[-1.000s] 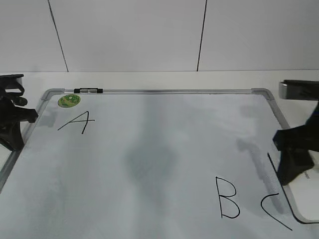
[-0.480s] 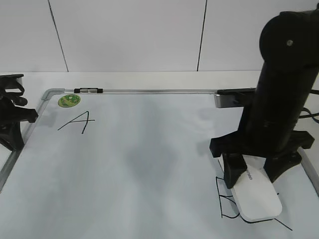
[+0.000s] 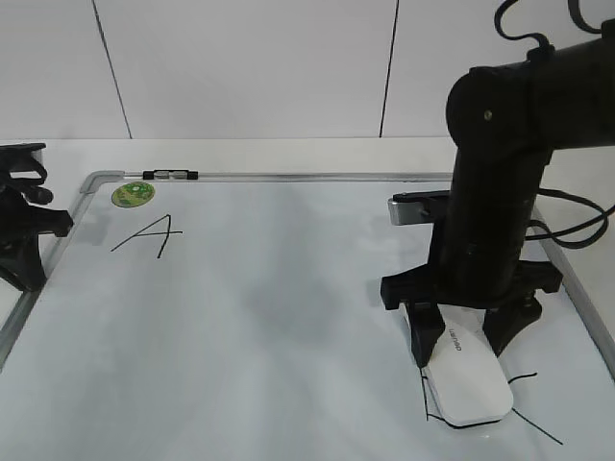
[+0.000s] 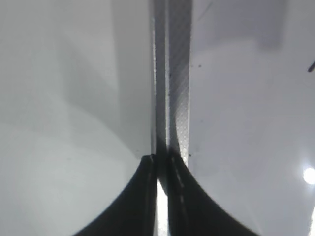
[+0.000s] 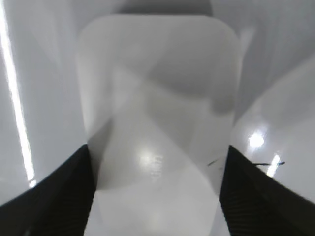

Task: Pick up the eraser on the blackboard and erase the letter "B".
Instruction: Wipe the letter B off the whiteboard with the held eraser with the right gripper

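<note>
The left end effector [image 3: 24, 245] stands at the far left, over the left rail of the blackboard [image 3: 288, 177]; in the left wrist view its two fingers [image 4: 142, 196] are pressed together with only a thin slit between them, and they hold nothing. Just to its right, near the far left corner of the board, there is a round green sticker [image 3: 133, 194], and a small black-and-clear marker [image 3: 170, 175] lies on the top rail beside it. Below the sticker the letter "A" [image 3: 149, 235] is drawn in thin black strokes. The middle of the board is bare and pale blue.

Further right, the right end effector [image 3: 461, 336] points down at the board and grips the eraser [image 3: 468, 379] between its two fingers, one on each long side; the right wrist view shows the white block filling the gap between the dark fingers [image 5: 59, 191]. The eraser lies flat on the board at the near right, and it covers most of the letter "B" [image 3: 426, 401]: only a short black stroke shows at its left edge. At its right side the remaining curved strokes of the letter "C" [image 3: 533, 427] come out from under it. The right arm hides a part of the right rail. The white table [image 3: 288, 152] carries the board.
</note>
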